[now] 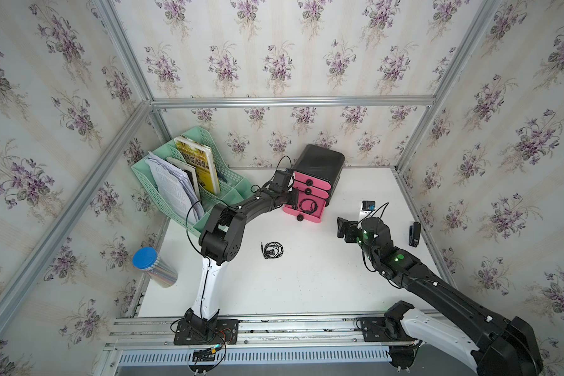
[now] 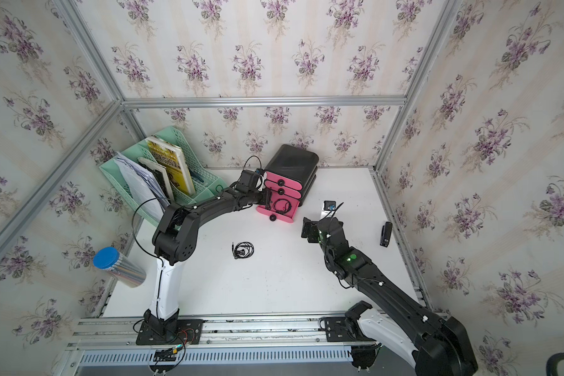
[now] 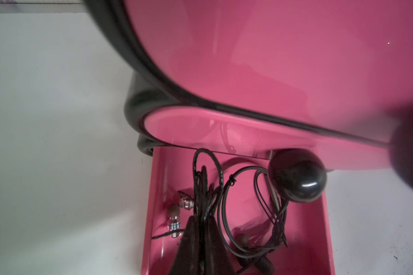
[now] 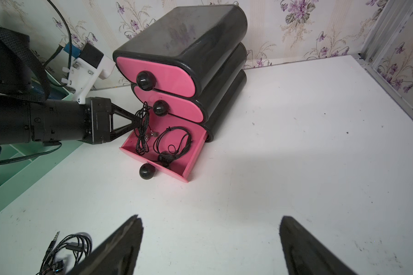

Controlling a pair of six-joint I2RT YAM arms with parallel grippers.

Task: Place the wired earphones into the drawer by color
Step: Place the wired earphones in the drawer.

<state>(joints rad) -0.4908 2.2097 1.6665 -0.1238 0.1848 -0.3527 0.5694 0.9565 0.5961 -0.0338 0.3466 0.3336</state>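
The drawer (image 1: 323,162) is a black cabinet with three pink fronts, standing at the back wall. Its bottom tray (image 4: 196,152) is pulled out, and one black set of wired earphones (image 4: 174,142) lies coiled in it. My left gripper (image 4: 135,123) is shut on a second black set (image 3: 202,181), which hangs over the left part of that tray. A third black set (image 1: 272,250) lies on the table in front of the left arm. My right gripper (image 4: 210,221) hovers open and empty over the table, right of the cabinet (image 2: 293,159).
A mint-green file rack (image 1: 209,182) with books and papers stands left of the cabinet, close behind the left arm. A shiny cylinder with a blue lid (image 1: 153,267) leans at the left edge. A black stapler (image 1: 414,233) sits at the right.
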